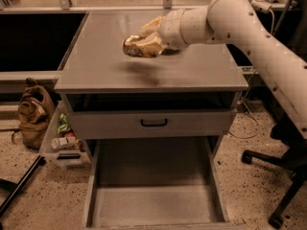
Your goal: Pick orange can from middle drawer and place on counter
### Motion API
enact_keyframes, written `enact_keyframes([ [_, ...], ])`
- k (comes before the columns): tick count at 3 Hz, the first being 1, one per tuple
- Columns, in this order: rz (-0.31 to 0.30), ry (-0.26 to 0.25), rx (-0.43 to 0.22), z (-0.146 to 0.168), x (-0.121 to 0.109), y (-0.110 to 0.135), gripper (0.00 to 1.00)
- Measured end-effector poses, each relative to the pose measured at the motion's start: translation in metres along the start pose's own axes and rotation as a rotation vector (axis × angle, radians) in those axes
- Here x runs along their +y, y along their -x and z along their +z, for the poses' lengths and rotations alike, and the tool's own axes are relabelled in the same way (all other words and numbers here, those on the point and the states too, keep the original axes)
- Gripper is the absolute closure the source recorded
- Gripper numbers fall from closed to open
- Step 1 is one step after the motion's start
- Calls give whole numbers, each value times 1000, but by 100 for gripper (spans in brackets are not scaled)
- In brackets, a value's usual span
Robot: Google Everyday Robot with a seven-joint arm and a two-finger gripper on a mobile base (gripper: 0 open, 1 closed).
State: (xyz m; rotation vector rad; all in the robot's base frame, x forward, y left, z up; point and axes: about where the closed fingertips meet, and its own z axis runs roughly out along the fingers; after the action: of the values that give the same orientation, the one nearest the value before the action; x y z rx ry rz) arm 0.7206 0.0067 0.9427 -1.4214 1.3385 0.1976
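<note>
My gripper (144,43) reaches in from the right on a white arm and is shut on the orange can (133,47), a shiny golden-brown can held on its side. It hangs a little above the counter (110,71), over its middle, with a faint shadow beneath it. The middle drawer (153,200) is pulled out at the bottom of the view, its grey floor bare. Above it is a closed grey drawer front with a black handle (154,122).
A brown bag (34,114) and a clear bin of items (62,140) sit on the floor left of the cabinet. Black office-chair legs (283,176) stand at the right. A dark table leg (19,186) crosses the lower left.
</note>
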Motion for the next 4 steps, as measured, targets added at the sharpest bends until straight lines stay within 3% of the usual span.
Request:
enact_keyframes([
  [1, 100, 73, -17, 23, 41, -45, 100],
  [2, 102, 75, -17, 21, 39, -42, 100],
  [4, 102, 75, -17, 21, 39, -42, 61],
])
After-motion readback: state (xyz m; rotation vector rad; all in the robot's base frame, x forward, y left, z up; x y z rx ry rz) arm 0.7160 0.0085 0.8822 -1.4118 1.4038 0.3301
